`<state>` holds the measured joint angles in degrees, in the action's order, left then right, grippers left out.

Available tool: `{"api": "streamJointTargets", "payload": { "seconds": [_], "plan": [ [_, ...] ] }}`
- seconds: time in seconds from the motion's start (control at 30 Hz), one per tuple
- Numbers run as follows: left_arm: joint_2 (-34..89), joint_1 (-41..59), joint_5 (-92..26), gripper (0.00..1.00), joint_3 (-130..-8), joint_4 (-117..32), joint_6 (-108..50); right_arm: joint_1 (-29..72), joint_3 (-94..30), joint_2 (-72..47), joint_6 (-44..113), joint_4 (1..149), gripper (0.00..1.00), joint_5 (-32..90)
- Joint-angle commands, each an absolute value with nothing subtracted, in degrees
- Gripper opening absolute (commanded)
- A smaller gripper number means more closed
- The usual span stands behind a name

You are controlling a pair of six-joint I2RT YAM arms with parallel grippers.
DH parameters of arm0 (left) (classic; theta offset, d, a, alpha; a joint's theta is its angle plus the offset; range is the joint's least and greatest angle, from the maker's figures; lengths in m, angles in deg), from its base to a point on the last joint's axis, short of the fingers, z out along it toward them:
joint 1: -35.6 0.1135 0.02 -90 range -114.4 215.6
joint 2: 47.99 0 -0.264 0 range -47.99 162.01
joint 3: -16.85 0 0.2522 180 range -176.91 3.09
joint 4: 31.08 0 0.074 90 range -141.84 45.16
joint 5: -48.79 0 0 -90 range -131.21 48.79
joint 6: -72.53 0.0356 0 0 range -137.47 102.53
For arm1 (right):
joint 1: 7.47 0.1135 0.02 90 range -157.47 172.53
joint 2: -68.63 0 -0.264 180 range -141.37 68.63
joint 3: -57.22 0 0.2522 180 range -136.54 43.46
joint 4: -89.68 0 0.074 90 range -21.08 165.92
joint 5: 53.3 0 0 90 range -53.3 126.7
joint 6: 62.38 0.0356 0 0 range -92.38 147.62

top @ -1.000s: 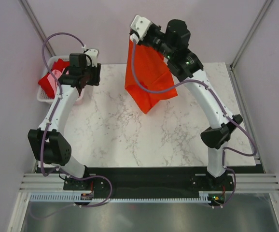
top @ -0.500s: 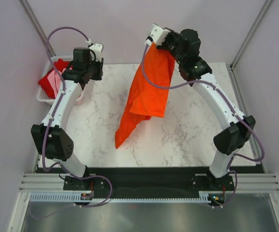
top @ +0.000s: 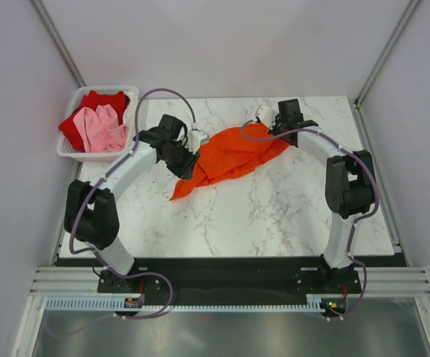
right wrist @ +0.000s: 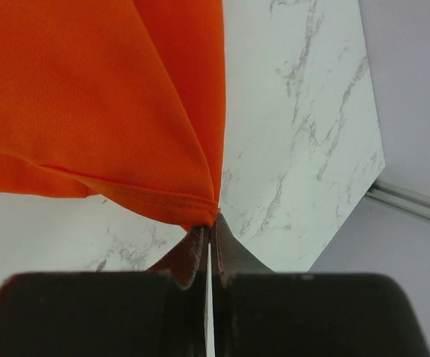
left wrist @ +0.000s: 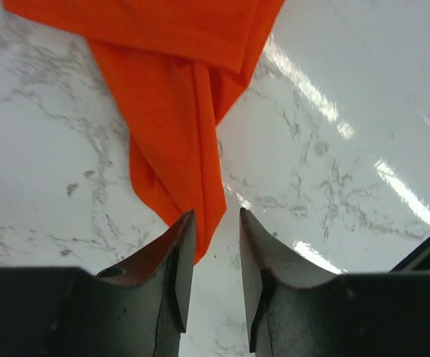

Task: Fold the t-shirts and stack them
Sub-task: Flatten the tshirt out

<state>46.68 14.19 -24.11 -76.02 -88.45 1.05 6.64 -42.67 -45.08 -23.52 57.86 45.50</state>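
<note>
The bright orange-red t-shirt [top: 233, 152] lies crumpled on the marble table, stretching from the back right to a narrow tip at the front left. My right gripper [top: 280, 134] is shut on its hem at the right end, seen close in the right wrist view [right wrist: 211, 223], where the cloth [right wrist: 88, 97] fans out ahead. My left gripper [top: 184, 167] is low over the shirt's left part. In the left wrist view it [left wrist: 216, 216] is open with a narrow gap, and the shirt's tip [left wrist: 170, 89] lies on the table just ahead, not gripped. The deeper red t-shirt [top: 103, 99] and the pale pink t-shirt [top: 100, 126] lie in the basket.
The white slatted basket [top: 103, 88] stands at the back left corner of the table. Bare marble [top: 260, 216] shows in front of the shirt. Grey walls close in the back and sides, and the table's right edge [right wrist: 371, 186] is near the right gripper.
The right arm came down from holding the shirt hanging in the air and laid it on the table. The left arm swung from the basket to the shirt's left part.
</note>
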Motion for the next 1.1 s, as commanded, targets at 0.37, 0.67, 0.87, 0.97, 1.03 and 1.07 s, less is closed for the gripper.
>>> {"api": "streamJointTargets", "payload": {
  "seconds": [0.37, 0.67, 0.87, 0.97, 1.03, 1.07],
  "plan": [
    [51.1, 14.4, -26.1, 0.45, -63.5, -92.9, 12.1, 6.2, -42.6, -45.2, -19.6, 59.5, 0.00, 46.3],
    [52.6, 14.4, -28.5, 0.45, -63.1, -89.2, 11.6, 6.2, -43.6, -45.5, -18.6, 58.8, 0.00, 45.9],
    [53.4, 14.4, -33.6, 0.39, -62.0, -84.3, 10.7, 6.3, -43.3, -45.0, -18.2, 58.5, 0.00, 45.7],
    [53.8, 14.4, -34.8, 0.38, -61.2, -83.6, 11.0, 6.2, -43.2, -44.9, -18.2, 58.5, 0.00, 45.8],
    [54.0, 14.4, -34.8, 0.34, -61.2, -83.5, 11.1, 6.2, -43.2, -44.8, -18.1, 58.5, 0.00, 45.7],
    [53.7, 14.4, -34.6, 0.31, -61.2, -83.7, 11.0, 6.3, -43.3, -44.8, -18.1, 58.5, 0.00, 45.7]
  ]
}}
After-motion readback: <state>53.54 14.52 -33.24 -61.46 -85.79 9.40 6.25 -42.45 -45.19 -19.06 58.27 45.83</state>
